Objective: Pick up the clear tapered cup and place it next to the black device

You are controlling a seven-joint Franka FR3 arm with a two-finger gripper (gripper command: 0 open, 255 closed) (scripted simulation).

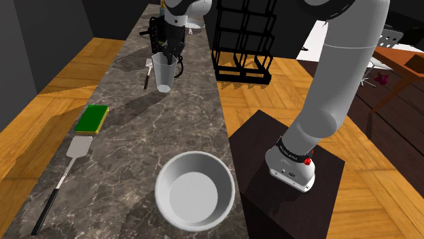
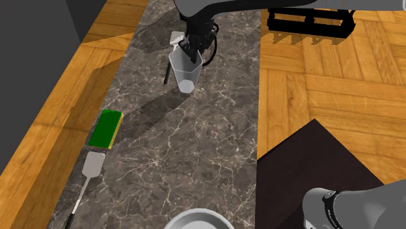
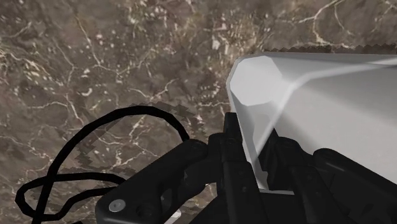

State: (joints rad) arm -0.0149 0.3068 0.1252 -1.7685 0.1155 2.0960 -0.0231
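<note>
1. In the shoulder view the marble counter (image 1: pixel 136 156) is long and narrow, with wood floor along both long edges. The black stand (image 1: pixel 272 163) sits just beside its 3 o'clock edge.
2. Bare marble lies between the cup (image 1: pixel 163 75) and the grey bowl (image 1: pixel 196 191) at about 6 o'clock.
3. A green sponge (image 1: pixel 92 119) lies at the cup's 8 o'clock, near the edge. A long spatula (image 1: pixel 64 176) is at the sponge's 7 o'clock.
4. A small spatula (image 1: pixel 147 66) lies just beside the cup at 10 o'clock, and a black wire rack (image 1: pixel 244 41) stands on the floor at 2 o'clock.
5. The cup is translucent pale grey and tapered, with its wide mouth up. It is upright, mid-width on the counter.
6. The gripper (image 1: pixel 168 56) reaches down onto the rim, its fingers (image 3: pixel 232 159) closed on the cup's wall.
</note>
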